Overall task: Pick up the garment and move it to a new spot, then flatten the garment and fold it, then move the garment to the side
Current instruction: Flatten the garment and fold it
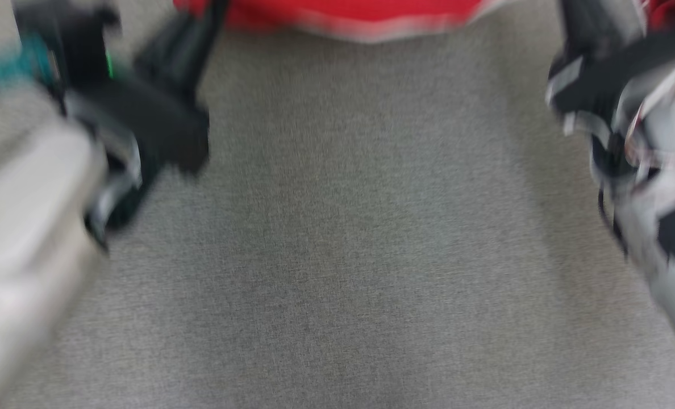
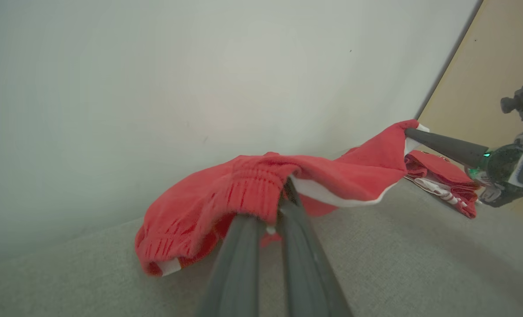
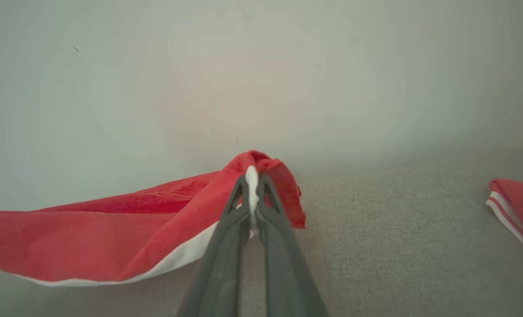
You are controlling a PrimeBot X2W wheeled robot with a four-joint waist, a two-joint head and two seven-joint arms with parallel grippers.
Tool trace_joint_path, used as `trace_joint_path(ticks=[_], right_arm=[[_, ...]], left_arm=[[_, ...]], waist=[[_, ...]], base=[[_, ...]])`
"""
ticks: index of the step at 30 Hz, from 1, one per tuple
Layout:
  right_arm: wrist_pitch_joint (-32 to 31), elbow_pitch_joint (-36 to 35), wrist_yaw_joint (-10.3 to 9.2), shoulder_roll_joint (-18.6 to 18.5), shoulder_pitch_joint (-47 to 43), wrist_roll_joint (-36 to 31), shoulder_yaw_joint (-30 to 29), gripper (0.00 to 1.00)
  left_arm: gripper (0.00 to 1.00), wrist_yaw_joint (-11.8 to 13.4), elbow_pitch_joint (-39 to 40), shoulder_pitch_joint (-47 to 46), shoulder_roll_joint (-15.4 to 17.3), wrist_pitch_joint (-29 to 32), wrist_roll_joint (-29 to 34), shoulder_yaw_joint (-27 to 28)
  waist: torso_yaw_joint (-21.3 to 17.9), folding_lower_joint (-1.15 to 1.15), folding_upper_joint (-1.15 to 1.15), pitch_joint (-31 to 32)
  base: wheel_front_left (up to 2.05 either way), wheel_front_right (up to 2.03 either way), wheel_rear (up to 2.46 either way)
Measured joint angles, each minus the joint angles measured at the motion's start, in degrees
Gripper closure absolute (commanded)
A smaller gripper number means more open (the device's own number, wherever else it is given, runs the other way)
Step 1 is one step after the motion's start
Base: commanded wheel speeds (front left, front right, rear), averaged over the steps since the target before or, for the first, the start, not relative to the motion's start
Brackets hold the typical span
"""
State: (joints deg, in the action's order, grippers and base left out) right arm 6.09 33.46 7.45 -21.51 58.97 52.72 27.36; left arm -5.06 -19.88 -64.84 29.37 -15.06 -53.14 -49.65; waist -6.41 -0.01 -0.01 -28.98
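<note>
The garment [image 2: 332, 174] is red with a white hem and a ribbed band. It hangs stretched between my two grippers, just above the grey cloth surface, near a pale wall. My left gripper [image 2: 283, 200] is shut on the ribbed band. My right gripper [image 3: 252, 176] is shut on a corner at the white hem; its dark fingers [image 2: 446, 147] also reach in from the right of the left wrist view. In the blurred head view the garment [image 1: 337, 14] lies along the top edge, with an arm on each side.
A second red piece with white stripes [image 2: 442, 182] lies folded on the grey surface [image 1: 337, 238], off to the right of the held garment [image 3: 519, 209]. The pale wall [image 2: 156, 88] stands close behind. A beige panel [image 2: 499, 57] adjoins it.
</note>
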Motion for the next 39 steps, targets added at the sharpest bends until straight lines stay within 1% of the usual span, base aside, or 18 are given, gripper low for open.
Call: trace_joint_path(ticks=[2,5,10,12,13,14,17,21,25,30,33,36,39], right_arm=[[0.12,-2.53,0.00,-1.62,-5.04,0.37,0.34,1.00],[-0.31,-5.33,0.00,-3.77,-12.92,1.30,0.02,1.00],[-1.09,-10.20,0.00,-5.20,-25.69,2.85,-2.31,1.00],[-1.57,-12.23,0.00,-5.63,-30.86,3.26,-3.65,1.00],[-1.57,-12.23,0.00,-5.63,-30.86,3.26,-3.65,1.00],[-1.69,-13.17,0.00,-5.68,-33.37,3.48,-4.57,1.00],[-2.66,-16.35,0.00,-6.00,-40.69,3.59,-7.92,1.00],[-5.05,-21.18,0.00,-5.54,-49.51,3.05,-12.80,1.00],[-8.94,-26.51,-0.01,-2.77,-57.84,1.29,-17.23,1.00],[-14.92,-32.39,0.00,2.07,-66.15,-0.44,-23.29,1.00],[-17.20,-35.15,0.00,4.34,-67.86,-2.35,-26.63,1.00],[-19.49,-37.72,0.00,7.39,-67.87,-3.12,-29.02,1.00],[-21.57,-39.54,0.00,9.18,-66.88,-3.76,-31.86,1.00]], left_arm=[[1.00,0.53,3.19,7.24,-0.01,-0.02,1.78,2.82],[1.00,1.57,6.84,17.74,-0.93,-0.01,4.95,6.00],[1.00,1.59,11.11,32.06,-2.71,-0.01,9.84,7.99],[1.00,1.42,11.81,36.54,-3.44,-0.01,11.33,8.01],[1.00,1.42,11.81,36.54,-3.44,-0.01,11.33,8.01],[1.00,0.98,12.05,38.52,-3.58,-0.01,11.88,7.82],[1.00,0.53,12.41,43.28,-3.78,-0.01,14.25,6.87],[1.00,0.51,13.16,48.05,-4.44,-0.01,15.41,7.26],[1.00,0.31,13.40,51.13,-4.68,-0.01,17.51,7.60],[1.00,-0.08,13.80,53.11,-5.39,-0.01,18.04,9.14],[1.00,-0.51,14.06,53.89,-5.76,-0.01,18.52,9.60],[1.00,-0.81,14.16,53.93,-6.10,-0.01,19.07,9.79],[1.00,-1.09,14.54,53.75,-6.76,-0.01,19.82,9.84]], waist=[[-0.02,0.00,0.00,1.63],[0.01,0.00,0.00,4.04],[0.22,-0.01,0.00,8.08],[0.36,-0.01,0.00,9.63],[0.36,-0.01,0.00,9.63],[0.45,-0.01,0.00,10.35],[0.76,-0.01,0.00,12.37],[1.17,0.00,-0.01,14.57],[1.57,0.00,0.00,16.14],[2.22,0.01,0.00,17.28],[2.54,0.01,0.00,17.50],[2.93,0.01,0.00,17.59],[3.44,0.01,0.01,17.67]], base=[[0.00,0.00,0.00],[0.00,0.00,0.00],[0.00,0.00,0.00],[0.00,0.00,0.00],[0.00,0.00,0.00],[0.00,0.00,0.00],[0.00,0.00,0.00],[0.00,0.00,0.00],[0.00,0.00,0.00],[0.00,0.00,0.00],[0.00,0.00,0.00],[0.00,0.00,0.00],[0.00,0.00,0.00]])
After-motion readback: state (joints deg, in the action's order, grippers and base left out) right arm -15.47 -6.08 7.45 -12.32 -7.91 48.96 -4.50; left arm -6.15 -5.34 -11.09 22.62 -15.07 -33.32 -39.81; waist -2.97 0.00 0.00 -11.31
